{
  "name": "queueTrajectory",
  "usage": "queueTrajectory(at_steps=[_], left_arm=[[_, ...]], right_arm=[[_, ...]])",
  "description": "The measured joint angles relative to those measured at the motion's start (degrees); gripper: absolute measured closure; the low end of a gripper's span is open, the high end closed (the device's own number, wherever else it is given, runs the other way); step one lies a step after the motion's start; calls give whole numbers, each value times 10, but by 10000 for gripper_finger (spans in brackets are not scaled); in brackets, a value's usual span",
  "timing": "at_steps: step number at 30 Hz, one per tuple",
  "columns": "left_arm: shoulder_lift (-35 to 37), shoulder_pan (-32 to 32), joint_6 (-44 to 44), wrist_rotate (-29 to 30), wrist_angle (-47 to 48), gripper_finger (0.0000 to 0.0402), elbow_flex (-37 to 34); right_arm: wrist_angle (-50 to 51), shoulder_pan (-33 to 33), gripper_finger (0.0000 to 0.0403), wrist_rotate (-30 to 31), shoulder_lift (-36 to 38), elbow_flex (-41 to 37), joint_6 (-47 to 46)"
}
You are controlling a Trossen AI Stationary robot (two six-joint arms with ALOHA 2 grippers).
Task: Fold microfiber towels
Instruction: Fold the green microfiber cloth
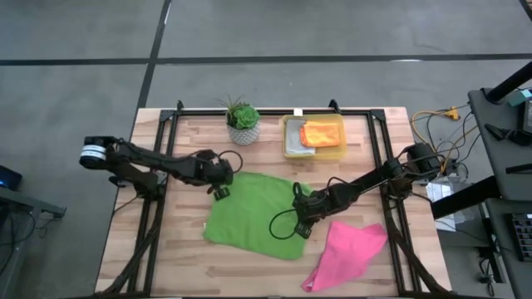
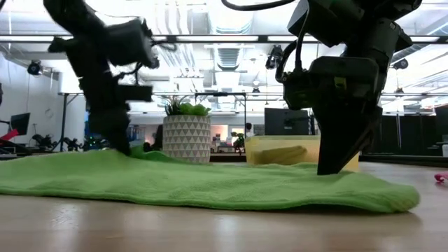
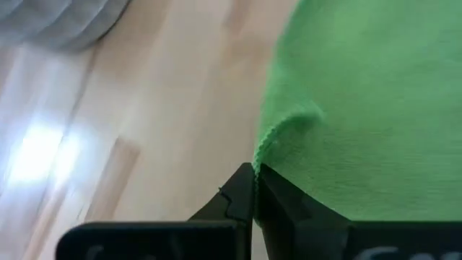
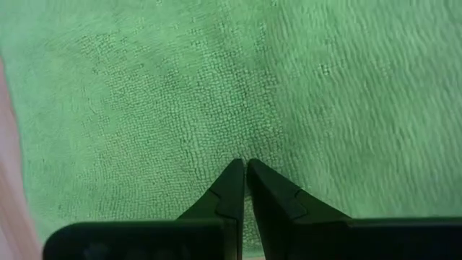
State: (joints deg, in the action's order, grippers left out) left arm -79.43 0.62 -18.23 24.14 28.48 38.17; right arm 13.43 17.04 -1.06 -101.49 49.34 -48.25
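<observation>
**Green towel pinched at one edge**

Spread flat mid-table (image 1: 166, 274): green towel (image 1: 253, 216). Lying crumpled just beside its right corner: pink towel (image 1: 349, 249). Tucked in the yellow bin (image 1: 289, 143) near the plant (image 1: 243, 120): orange towel (image 1: 320, 133). Clamped on the green edge: left gripper (image 3: 253, 173). Pressed together, tips down on the green cloth: right gripper (image 4: 245, 167).

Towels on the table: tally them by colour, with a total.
Green towel, spread flat: 1
Pink towel, crumpled: 1
Orange towel, in the yellow bin: 1
Grey towel, in the same bin under the orange one: 1
Total: 4
</observation>
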Motion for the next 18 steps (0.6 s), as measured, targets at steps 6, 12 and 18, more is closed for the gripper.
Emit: queueTrajectory(at_steps=[6, 12, 18], left_arm=[[-3, 0, -114, 60, 17, 401, -42], [23, 0, -141, 84, 22, 401, -57], [71, 0, -110, 95, 22, 363, -60]], right_arm=[[1, 0, 380, 0, 0, 0, 2], [1, -2, 380, -4, 0, 0, 3], [6, -3, 380, -6, 6, 0, 4]])
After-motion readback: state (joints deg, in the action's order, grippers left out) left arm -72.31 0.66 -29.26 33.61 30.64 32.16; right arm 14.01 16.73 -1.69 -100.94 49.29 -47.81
